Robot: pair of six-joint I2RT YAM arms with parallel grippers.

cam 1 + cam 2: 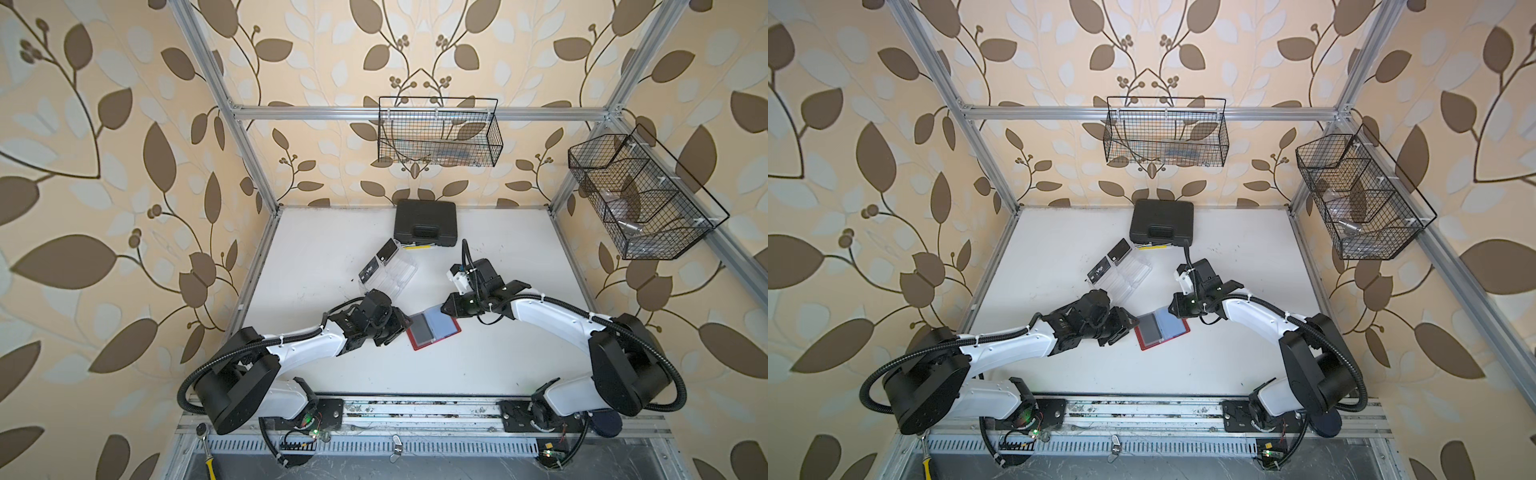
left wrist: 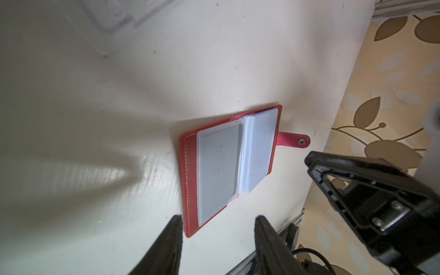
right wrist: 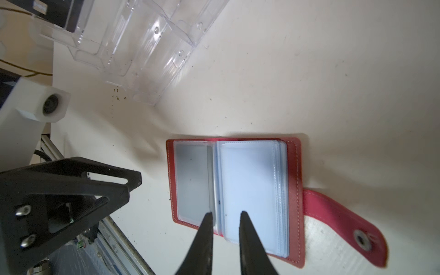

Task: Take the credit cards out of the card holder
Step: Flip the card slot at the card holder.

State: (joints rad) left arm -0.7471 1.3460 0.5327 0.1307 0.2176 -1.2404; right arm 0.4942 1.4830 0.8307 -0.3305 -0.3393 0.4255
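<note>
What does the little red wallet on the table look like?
The card holder is a red book-like wallet with pale stitching round its cover. It lies open and flat on the white table. Inside are clear plastic sleeves: one side looks darker grey, the other pale blue. A red strap tab with a metal snap sticks out from one edge. The right gripper hangs over the middle fold, jaws a little apart; whether it touches is unclear. The left gripper sits open by a corner.

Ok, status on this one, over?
Left tool open at card holder edge. Right tool narrow over sleeves, grip unclear. Holder lies open, nothing blocking.
</note>
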